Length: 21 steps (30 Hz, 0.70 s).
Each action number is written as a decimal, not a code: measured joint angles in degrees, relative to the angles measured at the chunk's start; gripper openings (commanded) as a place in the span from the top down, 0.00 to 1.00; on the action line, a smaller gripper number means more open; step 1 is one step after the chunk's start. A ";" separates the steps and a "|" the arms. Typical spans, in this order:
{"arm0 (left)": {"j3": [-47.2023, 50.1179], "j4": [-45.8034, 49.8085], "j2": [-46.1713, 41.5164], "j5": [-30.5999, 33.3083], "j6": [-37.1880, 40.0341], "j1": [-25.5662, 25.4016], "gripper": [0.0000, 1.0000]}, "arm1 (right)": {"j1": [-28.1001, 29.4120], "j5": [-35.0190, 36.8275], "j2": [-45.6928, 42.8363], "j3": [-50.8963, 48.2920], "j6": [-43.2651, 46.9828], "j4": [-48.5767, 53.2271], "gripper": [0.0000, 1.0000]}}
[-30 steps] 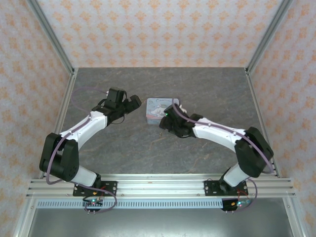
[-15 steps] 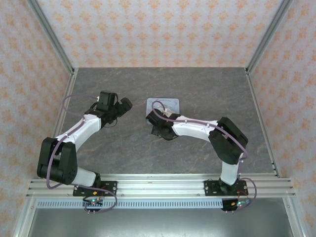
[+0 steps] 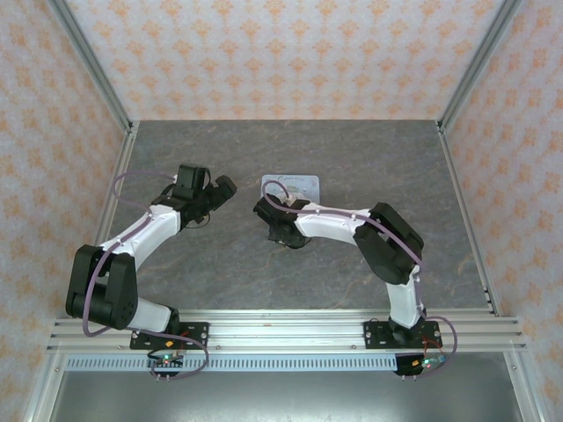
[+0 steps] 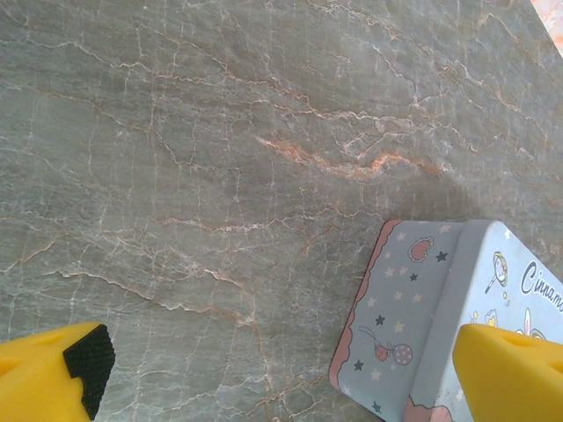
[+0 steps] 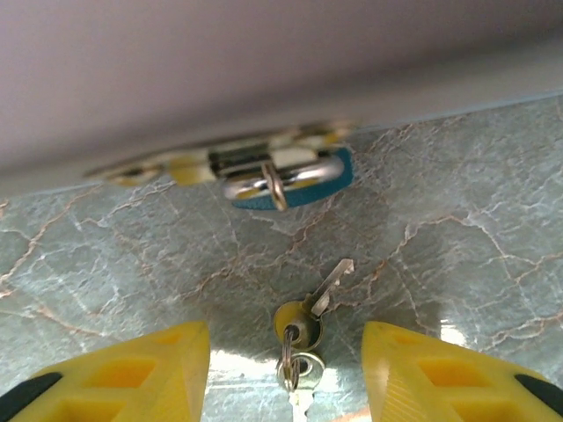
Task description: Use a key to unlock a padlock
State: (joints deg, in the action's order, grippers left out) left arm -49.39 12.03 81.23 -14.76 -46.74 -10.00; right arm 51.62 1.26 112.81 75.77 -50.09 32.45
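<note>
We see the padlock (image 5: 290, 185) at twelve o'clock of our right jaws, which stand apart with the key (image 5: 327, 288) between them. Our left wrist shows the tin (image 4: 422, 316), with the left jaws apart.

Bare tabletop (image 5: 466, 229) around key (image 5: 318, 295); tin wall (image 5: 264, 70) close behind padlock (image 5: 295, 186).

Table (image 4: 220, 132): grey veined stone-look, faint sheen. Padlock (image 5: 301, 195): glossy body, polished metal shackle (image 5: 310, 169). Keys (image 5: 327, 286): bright metal. Tin (image 4: 413, 308): smooth, printed.
</note>
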 measured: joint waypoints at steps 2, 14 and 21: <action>0.00 -0.13 -0.13 -0.02 -0.20 0.00 0.00 | 0.00 0.50 0.31 0.17 0.04 0.39 0.54; 0.07 -0.76 -0.33 -0.11 -0.63 0.00 0.00 | 0.37 1.99 0.96 0.81 0.31 1.64 0.61; 0.07 -0.87 -0.33 -0.48 -1.07 0.00 0.00 | 0.37 2.47 0.76 -0.02 0.35 1.38 0.69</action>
State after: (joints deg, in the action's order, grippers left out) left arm -49.32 11.16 80.90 -15.25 -47.81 -10.00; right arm 51.99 3.73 113.58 75.75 -49.74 33.82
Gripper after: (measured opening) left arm 0.997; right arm 0.341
